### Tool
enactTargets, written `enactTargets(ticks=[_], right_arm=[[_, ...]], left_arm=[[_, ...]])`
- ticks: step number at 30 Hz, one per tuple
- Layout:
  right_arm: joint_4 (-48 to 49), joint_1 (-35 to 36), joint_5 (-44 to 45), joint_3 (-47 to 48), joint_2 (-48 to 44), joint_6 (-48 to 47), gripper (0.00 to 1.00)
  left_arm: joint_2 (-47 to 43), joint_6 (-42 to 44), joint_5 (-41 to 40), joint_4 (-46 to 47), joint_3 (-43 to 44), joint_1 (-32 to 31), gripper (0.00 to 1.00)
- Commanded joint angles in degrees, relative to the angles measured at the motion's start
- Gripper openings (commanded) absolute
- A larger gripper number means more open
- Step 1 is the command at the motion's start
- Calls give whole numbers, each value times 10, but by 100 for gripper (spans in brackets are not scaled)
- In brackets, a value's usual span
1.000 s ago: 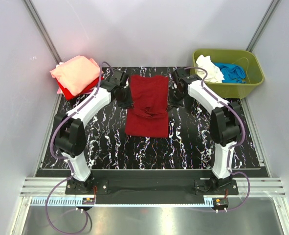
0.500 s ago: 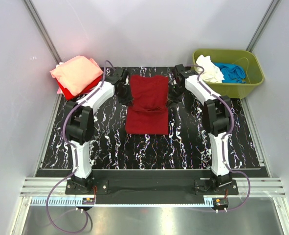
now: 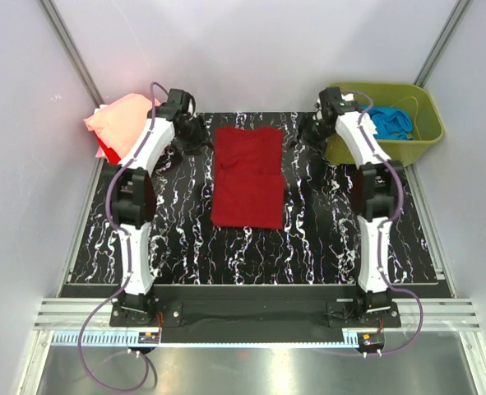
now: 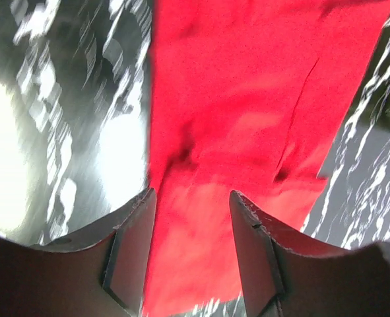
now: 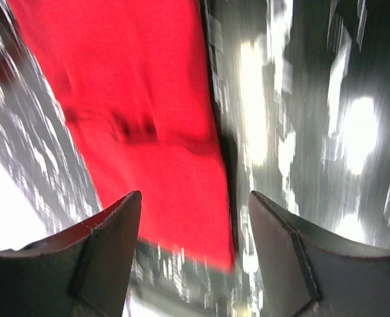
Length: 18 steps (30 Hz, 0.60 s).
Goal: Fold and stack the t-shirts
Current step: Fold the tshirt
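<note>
You'll find the dark red t-shirt is soft matt cloth, fine-woven and faintly creased. It lies on a table top patterned like black, white-veined marble, smooth and glossy enough to throw bright glare in both wrist views. The salmon-pink t-shirt far left and the blue t-shirt far right are the same matt cloth. The tub is smooth olive-green plastic. The fingers of your left gripper and right gripper look dark, matt and smooth. The arm shells are glossy white plastic, and the near rail is brushed metal.
</note>
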Motion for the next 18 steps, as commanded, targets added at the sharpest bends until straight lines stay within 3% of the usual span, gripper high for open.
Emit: enactTargets(ticks=[1, 5, 9, 14, 18], right_arm=[[60, 16, -47, -167, -148, -12, 73], [153, 18, -99, -424, -258, -16, 74], [219, 47, -146, -573, -333, -5, 80], [251, 91, -138, -656, -342, 3, 83], [262, 108, -122, -658, -311, 11, 80]], left_arm=[[-153, 1, 13, 37, -137, -8, 53], [-280, -21, 29, 146, -391, -12, 54], [-376, -51, 56, 224, -553, -18, 57], [-442, -83, 73, 314, -698, -33, 61], [-442, -107, 85, 370, -757, -39, 61]])
